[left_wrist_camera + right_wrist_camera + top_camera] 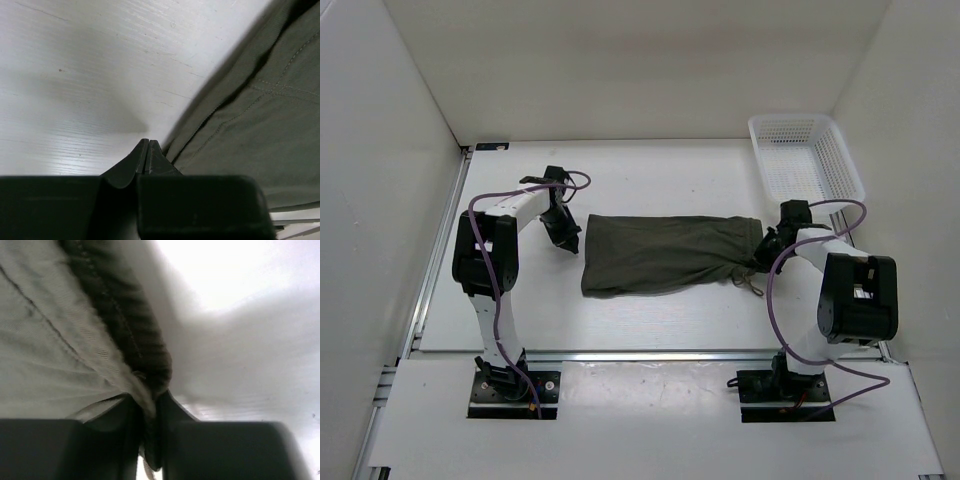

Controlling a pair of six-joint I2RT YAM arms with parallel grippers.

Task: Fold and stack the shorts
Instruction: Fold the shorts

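The dark olive-green shorts (660,253) lie folded lengthwise in the middle of the table, waistband to the right, tan drawstring (752,284) trailing at the right end. My left gripper (565,232) is shut and empty, just off the shorts' left hem; in the left wrist view its tips (148,145) meet beside the hem edge (240,115). My right gripper (766,252) is shut on the gathered waistband (135,335) at the shorts' right end, with fabric pinched between the fingers (172,407).
A white plastic mesh basket (805,155) stands at the back right corner. White walls enclose the table on the left, back and right. The table's metal front rail (650,355) runs just behind the arm bases.
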